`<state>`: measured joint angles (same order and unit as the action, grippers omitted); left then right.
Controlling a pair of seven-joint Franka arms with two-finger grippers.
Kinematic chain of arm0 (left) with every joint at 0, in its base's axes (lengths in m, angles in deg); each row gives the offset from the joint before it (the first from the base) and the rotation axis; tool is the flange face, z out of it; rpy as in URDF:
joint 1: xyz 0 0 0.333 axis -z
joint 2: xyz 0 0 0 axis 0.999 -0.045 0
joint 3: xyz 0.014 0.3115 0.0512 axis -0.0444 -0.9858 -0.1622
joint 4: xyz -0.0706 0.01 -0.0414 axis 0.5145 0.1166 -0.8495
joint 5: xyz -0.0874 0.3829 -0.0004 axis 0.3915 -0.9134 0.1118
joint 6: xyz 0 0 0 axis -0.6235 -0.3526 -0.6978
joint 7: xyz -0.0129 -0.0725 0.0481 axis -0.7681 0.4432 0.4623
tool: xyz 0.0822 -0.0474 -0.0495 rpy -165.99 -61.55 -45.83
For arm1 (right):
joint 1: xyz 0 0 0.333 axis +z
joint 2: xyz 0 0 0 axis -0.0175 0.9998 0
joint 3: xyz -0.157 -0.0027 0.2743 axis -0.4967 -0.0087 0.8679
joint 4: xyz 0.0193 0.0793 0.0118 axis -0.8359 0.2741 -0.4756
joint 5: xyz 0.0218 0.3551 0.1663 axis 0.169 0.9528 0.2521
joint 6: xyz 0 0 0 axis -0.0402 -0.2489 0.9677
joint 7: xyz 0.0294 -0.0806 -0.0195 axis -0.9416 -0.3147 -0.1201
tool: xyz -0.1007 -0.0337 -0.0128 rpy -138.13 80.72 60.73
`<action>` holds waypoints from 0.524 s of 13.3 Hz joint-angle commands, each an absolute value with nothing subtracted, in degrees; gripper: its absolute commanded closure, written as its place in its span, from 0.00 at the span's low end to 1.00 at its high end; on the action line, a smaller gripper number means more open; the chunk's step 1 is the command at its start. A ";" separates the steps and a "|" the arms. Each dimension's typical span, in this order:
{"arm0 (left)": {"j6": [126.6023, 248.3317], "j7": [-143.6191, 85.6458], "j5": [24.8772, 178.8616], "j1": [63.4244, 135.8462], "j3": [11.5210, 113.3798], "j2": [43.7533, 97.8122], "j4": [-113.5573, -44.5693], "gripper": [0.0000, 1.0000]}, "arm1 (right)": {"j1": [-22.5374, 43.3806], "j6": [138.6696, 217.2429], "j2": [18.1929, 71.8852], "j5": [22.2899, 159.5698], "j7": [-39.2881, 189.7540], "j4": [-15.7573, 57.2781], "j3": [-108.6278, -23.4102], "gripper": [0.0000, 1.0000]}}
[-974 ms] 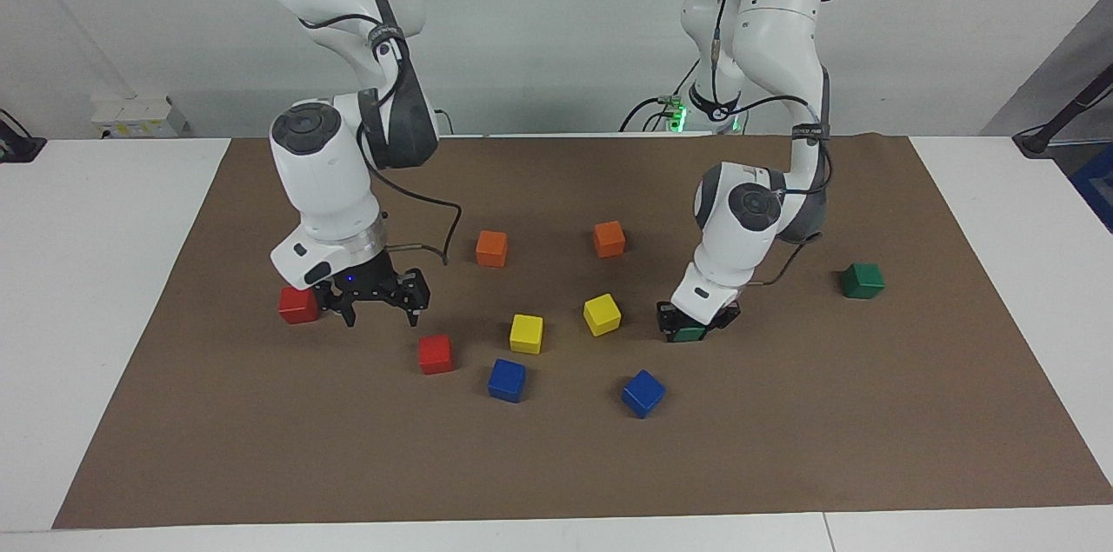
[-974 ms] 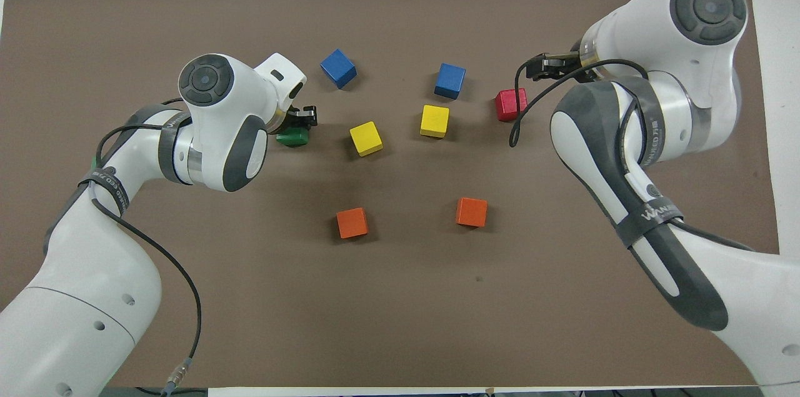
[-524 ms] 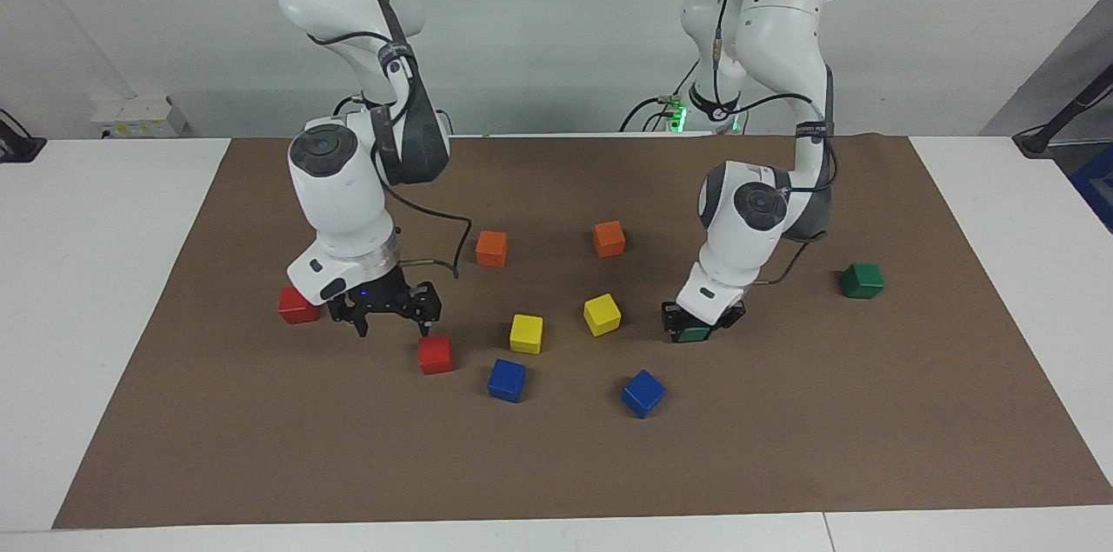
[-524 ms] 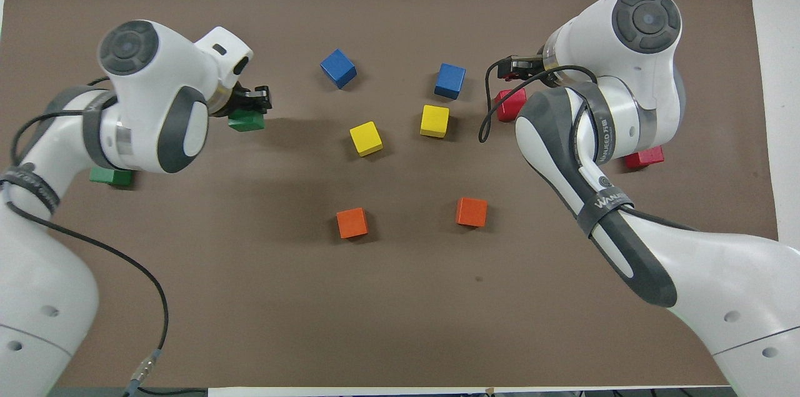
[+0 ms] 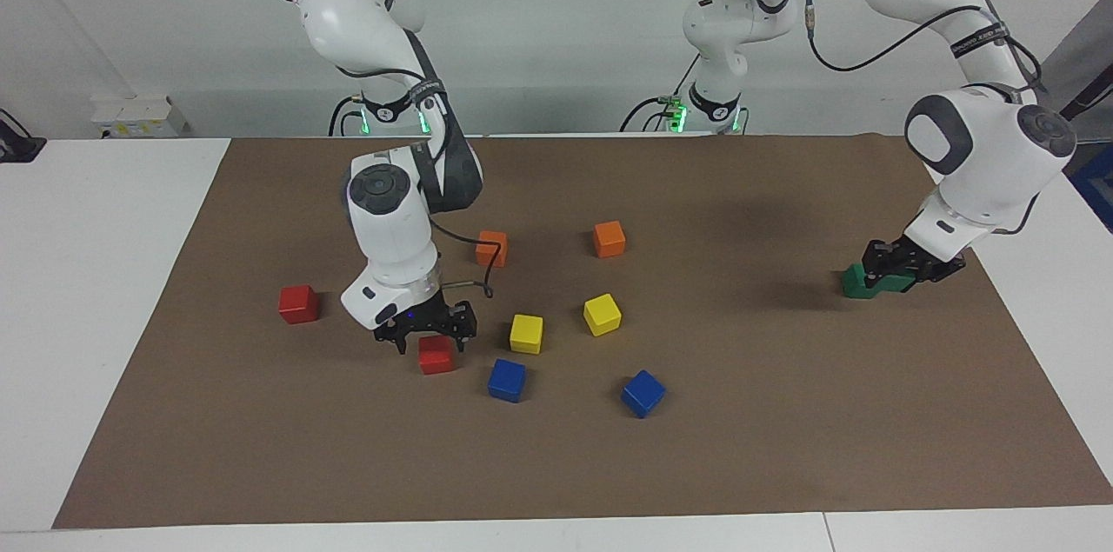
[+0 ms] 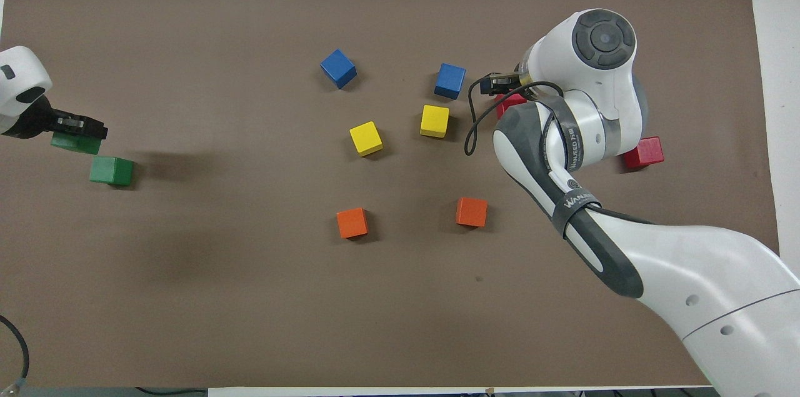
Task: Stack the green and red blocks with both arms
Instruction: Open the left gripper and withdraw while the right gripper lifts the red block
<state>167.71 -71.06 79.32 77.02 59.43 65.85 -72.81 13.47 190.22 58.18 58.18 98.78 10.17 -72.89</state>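
White worktop (image 5: 104,274) under a brown mat (image 5: 783,413), plain pale wall at the robots' end. Left pincer (image 5: 904,268) closed on a green cube (image 6: 75,142), raised just above a second green cube (image 5: 856,284) near the mat's edge at the left arm's end. Right pincer (image 5: 426,335) spread wide, fingers above a red cube (image 5: 436,356), not touching it. Second red cube (image 5: 298,304) toward the right arm's end. Between them, scattered: orange (image 5: 491,248), yellow (image 5: 526,333), blue cubes (image 5: 507,380).

left gripper (image 6: 78,129) holds a green block (image 6: 75,143) just beside another green block (image 6: 112,170).
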 commanded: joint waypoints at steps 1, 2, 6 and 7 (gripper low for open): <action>173.16 -75.27 79.02 75.99 60.21 68.88 -78.92 1.00 | 13.50 191.67 56.68 57.44 95.99 13.59 -72.87 0.00; 175.10 -76.85 79.02 75.99 60.21 69.67 -81.20 1.00 | 13.50 191.93 56.68 57.44 95.45 13.86 -72.87 0.00; 177.75 -78.97 79.02 75.82 60.21 71.53 -86.58 1.00 | 13.59 196.14 56.77 57.53 95.71 16.15 -72.87 0.00; 177.84 -79.06 79.02 75.64 60.13 71.87 -87.02 1.00 | 13.59 196.24 56.86 57.53 95.80 16.15 -72.87 0.00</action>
